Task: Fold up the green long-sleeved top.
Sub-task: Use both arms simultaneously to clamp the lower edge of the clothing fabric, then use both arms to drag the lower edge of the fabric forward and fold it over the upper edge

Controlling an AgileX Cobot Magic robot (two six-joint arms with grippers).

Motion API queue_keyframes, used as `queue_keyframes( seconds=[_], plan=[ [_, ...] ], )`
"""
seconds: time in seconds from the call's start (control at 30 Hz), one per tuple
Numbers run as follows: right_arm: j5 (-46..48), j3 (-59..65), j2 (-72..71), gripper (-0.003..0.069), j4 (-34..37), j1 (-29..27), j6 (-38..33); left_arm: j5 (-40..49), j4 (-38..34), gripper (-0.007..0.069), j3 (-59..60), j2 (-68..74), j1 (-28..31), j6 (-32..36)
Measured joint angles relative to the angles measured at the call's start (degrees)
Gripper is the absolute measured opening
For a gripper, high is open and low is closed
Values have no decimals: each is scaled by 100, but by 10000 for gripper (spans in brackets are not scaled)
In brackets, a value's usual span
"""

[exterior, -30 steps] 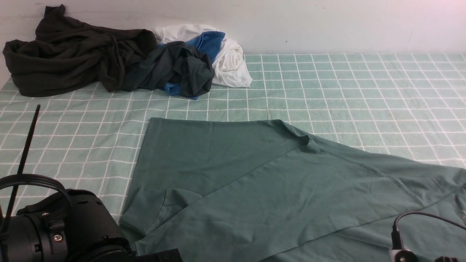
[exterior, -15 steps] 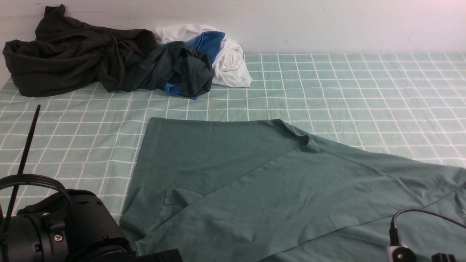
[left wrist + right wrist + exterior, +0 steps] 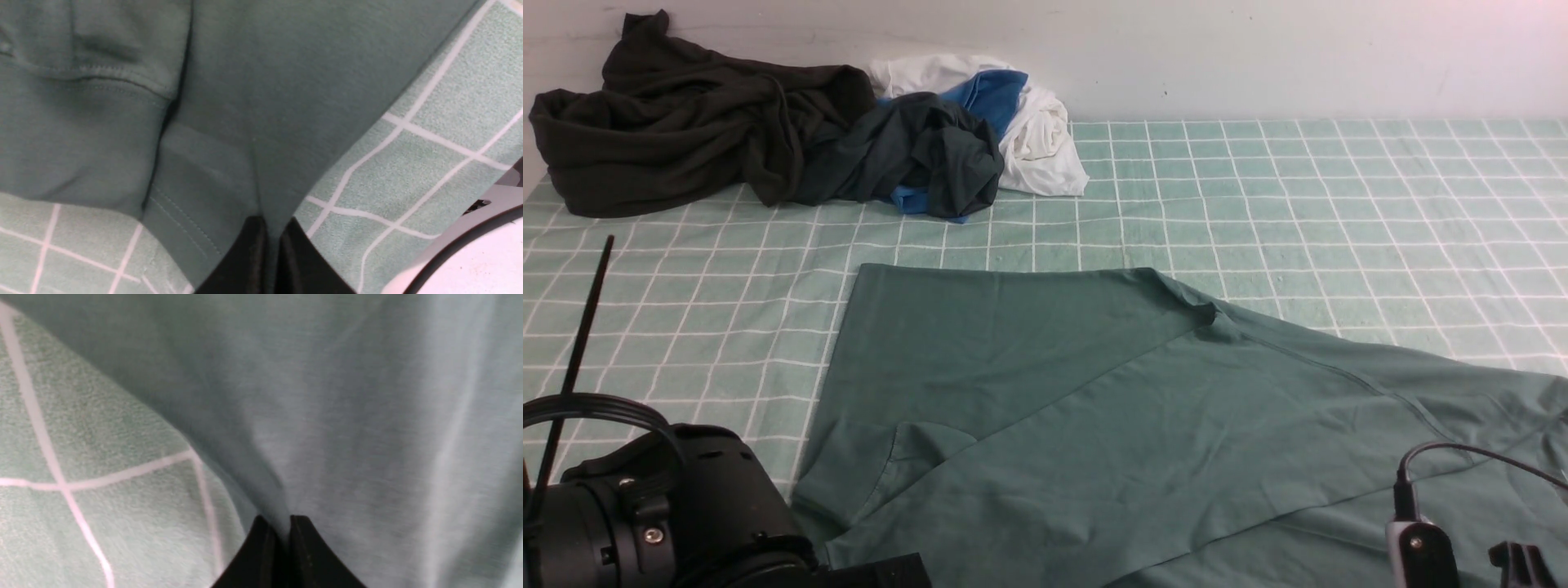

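Observation:
The green long-sleeved top (image 3: 1094, 408) lies spread over the near half of the checked table, one sleeve folded across the body. Its logo and collar are hidden. My left gripper (image 3: 273, 222) is shut on an edge of the top (image 3: 245, 102) near a stitched hem, just above the cloth-covered table. My right gripper (image 3: 284, 520) is shut on a fold of the top (image 3: 347, 416) at its edge. In the front view only the left arm's black body (image 3: 670, 506) and the right arm's wrist (image 3: 1421, 547) show at the bottom corners.
A pile of clothes sits at the back left: a near-black garment (image 3: 678, 122), a dark teal-grey one (image 3: 915, 155), and white and blue pieces (image 3: 1021, 114). The checked green tablecloth (image 3: 1298, 188) covers the table up to a white wall.
The right arm's wrist and cable have risen slightly into the front view at the bottom right. The top's right edge is slightly more gathered. The left arm has not moved.

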Motion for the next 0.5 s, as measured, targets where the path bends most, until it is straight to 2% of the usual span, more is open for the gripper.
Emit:
queue_keyframes(
  seconds=[0.07, 0.2, 0.27, 0.33, 0.37, 0.5],
  plan=[
    [468, -496, 0, 12, -227, 0, 184, 167, 61, 9, -181, 0, 318, -55],
    [768, -1240, 33, 12, -526, -113, 453, 306, 187, 14, -726, 0, 932, 51],
    [773, -1912, 238, 12, -594, -415, 545, 300, 241, 17, -1382, 105, 1507, 370],
    [773, -2294, 457, 12, -547, -608, 549, 300, 241, 17, -1743, 220, 1756, 495],
    [773, -2743, 781, 12, -426, -799, 549, 305, 233, 17, -2272, 449, 2061, 634],
    [773, -3814, 1745, 11, -154, -1182, 549, 332, 198, 17, -3710, 1270, 2658, 922]
  ],
)
